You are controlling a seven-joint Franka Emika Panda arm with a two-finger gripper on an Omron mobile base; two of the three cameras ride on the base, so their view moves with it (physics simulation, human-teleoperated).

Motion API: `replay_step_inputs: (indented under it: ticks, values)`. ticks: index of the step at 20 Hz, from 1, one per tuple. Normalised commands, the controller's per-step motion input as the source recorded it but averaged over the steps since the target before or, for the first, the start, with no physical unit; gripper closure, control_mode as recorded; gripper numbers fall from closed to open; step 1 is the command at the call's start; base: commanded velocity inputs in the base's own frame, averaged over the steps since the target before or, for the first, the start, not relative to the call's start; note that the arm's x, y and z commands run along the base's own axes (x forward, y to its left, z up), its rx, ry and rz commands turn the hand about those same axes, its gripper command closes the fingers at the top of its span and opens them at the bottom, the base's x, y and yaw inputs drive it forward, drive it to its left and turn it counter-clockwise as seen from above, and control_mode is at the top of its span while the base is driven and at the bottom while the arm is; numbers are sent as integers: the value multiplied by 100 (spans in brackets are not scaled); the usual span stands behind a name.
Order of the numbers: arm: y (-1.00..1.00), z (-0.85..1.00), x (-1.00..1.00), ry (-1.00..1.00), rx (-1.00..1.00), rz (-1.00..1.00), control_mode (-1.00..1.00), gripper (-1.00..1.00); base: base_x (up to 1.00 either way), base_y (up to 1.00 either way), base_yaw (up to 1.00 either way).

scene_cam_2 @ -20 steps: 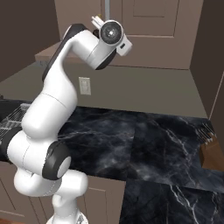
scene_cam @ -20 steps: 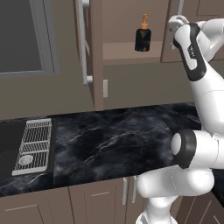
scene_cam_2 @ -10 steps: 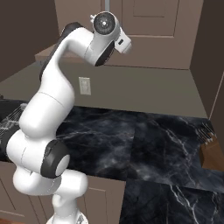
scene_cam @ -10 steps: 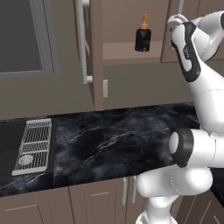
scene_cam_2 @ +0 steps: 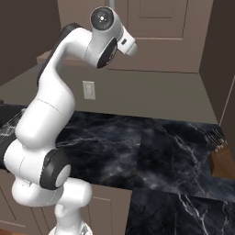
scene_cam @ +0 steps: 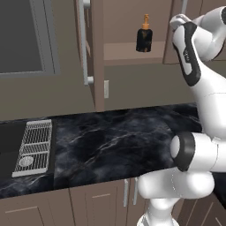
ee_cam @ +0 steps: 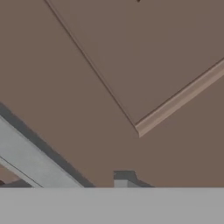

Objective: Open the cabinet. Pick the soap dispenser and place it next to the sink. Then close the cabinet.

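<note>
Dim, even rendered light; soft shadows, slight blur.

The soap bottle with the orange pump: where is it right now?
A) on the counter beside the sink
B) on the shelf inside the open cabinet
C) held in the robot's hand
B: the soap bottle stands on the shelf of the open cabinet, above the counter.
</note>
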Motion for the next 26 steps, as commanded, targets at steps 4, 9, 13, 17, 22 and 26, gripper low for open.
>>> replay_step_inputs:
  ticks: [4, 9, 13, 17, 22, 26]
  values:
    - [-97, -16, -47, 0, 0, -3, -100, 100, 0, 0, 0]
    - [-99, -12, -41, 0, 0, -3, -100, 100, 0, 0, 0]
    - [-100, -19, -51, 0, 0, -4, -100, 100, 0, 0, 0]
    - [-100, -22, -62, 0, 0, -6, -100, 100, 0, 0, 0]
    - [-100, -24, -62, 0, 1, -7, -100, 100, 0, 0, 0]
    - [-100, -33, -75, 0, 4, -7, -100, 100, 0, 0, 0]
